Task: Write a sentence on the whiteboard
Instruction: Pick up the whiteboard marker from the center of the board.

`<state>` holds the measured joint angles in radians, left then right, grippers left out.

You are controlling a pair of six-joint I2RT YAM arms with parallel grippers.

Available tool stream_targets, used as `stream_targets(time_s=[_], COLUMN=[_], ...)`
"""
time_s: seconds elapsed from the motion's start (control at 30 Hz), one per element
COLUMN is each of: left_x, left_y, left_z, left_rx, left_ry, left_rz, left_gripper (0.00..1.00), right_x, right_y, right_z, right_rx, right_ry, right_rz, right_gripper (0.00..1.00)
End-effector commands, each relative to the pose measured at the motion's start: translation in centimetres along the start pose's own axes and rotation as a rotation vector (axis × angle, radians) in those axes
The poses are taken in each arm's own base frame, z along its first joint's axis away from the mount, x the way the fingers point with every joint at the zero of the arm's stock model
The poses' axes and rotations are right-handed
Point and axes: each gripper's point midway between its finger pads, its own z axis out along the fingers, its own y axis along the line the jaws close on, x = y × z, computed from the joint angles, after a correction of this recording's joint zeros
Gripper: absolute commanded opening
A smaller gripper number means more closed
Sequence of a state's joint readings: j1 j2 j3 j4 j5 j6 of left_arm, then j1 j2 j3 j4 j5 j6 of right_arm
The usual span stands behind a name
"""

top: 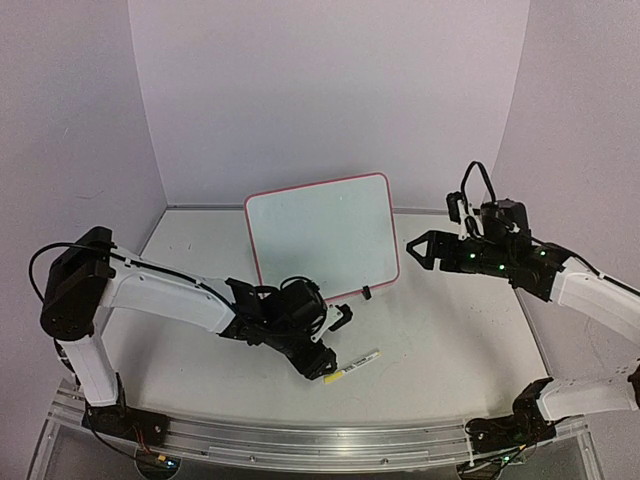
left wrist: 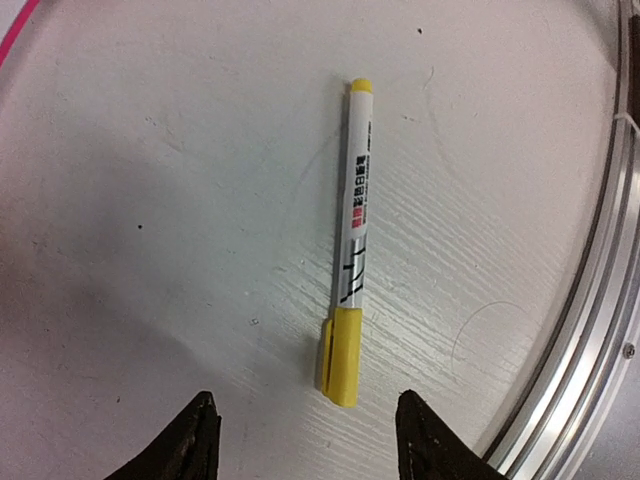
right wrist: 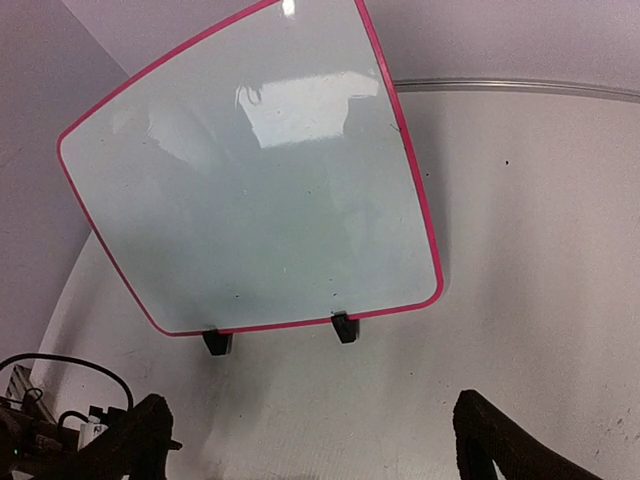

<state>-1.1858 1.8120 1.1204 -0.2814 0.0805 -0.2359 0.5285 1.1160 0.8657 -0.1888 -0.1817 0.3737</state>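
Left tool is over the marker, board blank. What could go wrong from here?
1. The marker lies flat with only its cap end near the left tool; closing there may pinch the yellow cap alone, and the pen could swing or slip.
2. The cap is on: no ink until removed.
3. The whiteboard stands on two small clip feet, with the open right tool apart from it; pen pressure could push it over.

White tabletop (top: 450, 340): red-framed whiteboard (top: 320, 235) standing on two black clip feet (right wrist: 344, 327); capped yellow marker (top: 352, 366) lying flat.
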Motion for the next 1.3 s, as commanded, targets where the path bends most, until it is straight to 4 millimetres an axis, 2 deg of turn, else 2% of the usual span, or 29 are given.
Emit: stream_targets(time_s=[0.0,0.23,0.47,0.9,1.17,1.27], left_x=[-0.9,-0.7,0.7,2.3,3.8,4.2], left_y=[-1.6,-2.3,-2.8,-2.4,-2.6,-2.6], left_z=[0.9,1.7,2.9,3.8,4.4,4.6], left_rx=[0.067,0.092,0.099,-0.031,-0.074,-0.078], left_ry=[0.020,0.047,0.119,0.172,0.219,0.236], left_rz=[0.020,0.026,0.024,0.077,0.113,0.113], left_gripper=[0.52,0.41,0.33,0.23,0.24,0.19], right_x=[0.6,0.8,0.8,1.2,1.2,1.2], right_y=[0.5,0.1,0.4,0.2,0.2,0.0], right_z=[-0.3,-0.6,-0.9,-1.3,-1.3,-1.3], right_rx=[-0.040,-0.025,-0.042,-0.042,-0.037,-0.032], right_ry=[0.012,0.003,0.000,-0.005,-0.005,-0.006], right_rz=[0.011,0.010,0.001,0.002,0.004,0.008], right_gripper=[0.92,0.92,0.92,0.93,0.93,0.93])
